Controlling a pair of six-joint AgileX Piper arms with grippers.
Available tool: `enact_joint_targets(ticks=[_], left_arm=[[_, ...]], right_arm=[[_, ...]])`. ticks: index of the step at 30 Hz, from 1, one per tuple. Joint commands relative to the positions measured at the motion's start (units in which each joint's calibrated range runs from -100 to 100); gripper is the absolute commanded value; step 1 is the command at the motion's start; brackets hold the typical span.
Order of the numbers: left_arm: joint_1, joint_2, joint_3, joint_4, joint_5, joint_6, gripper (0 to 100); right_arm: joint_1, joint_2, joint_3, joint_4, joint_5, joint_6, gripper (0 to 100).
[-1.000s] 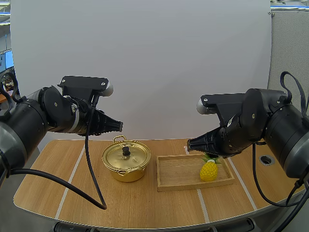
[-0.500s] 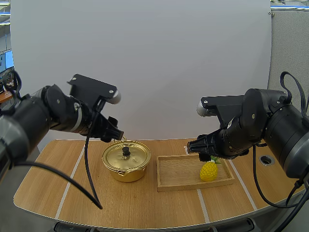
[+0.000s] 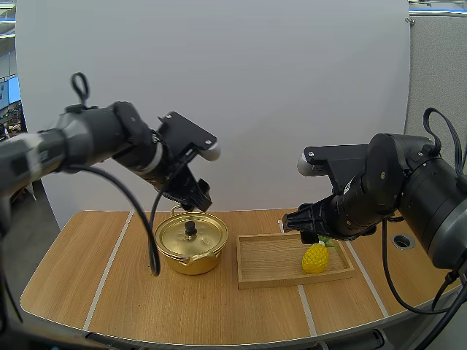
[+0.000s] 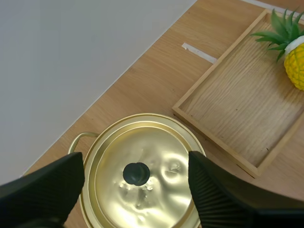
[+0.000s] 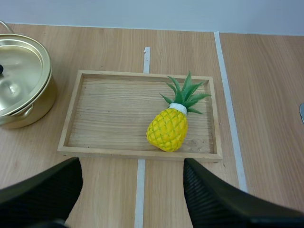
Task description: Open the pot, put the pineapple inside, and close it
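Black ribbed fingers (image 4: pixel 216 194) of the left gripper (image 3: pixel 200 198) are standing wide apart, pinching nothing. They are hanging above the golden pot (image 3: pixel 191 246), one to each side of the black knob (image 4: pixel 136 173) on its lid (image 4: pixel 156 161) and clear of it. In the high view the tips are hovering just over the pot's back rim.

The right gripper (image 3: pixel 295 219) is likewise spread wide and carrying nothing. It is hanging over the wooden tray (image 5: pixel 109 114), above the pineapple (image 5: pixel 167 129) and not touching it.

The pineapple is sitting inside the tray, toward its right end, and appears to be lying on its side. Its long axis is running diagonally across the tray floor. The yellow body is pointing toward the near rail, while the green crown is pointing toward the far right corner, away from the pot.

The lid is sitting squarely on the pot, closing it. The pot is standing on the table (image 3: pixel 87 277) just beside the tray's left end, and whether the two are touching is not clear.
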Motion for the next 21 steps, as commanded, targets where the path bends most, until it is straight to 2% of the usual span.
enact_joint_targets(ticks=[1,21], left_arm=[[-0.25,4.65,-2.07,1.85,-0.81,-1.54,100],[-0.25,17.32,-3.96,5.99,-5.42,-3.05,100]], right_arm=[[-0.22,-0.11,-0.30,-0.55,-0.46,-0.03,100],[-0.22,-0.11,-0.30,-0.55,-0.46,-0.03,100]])
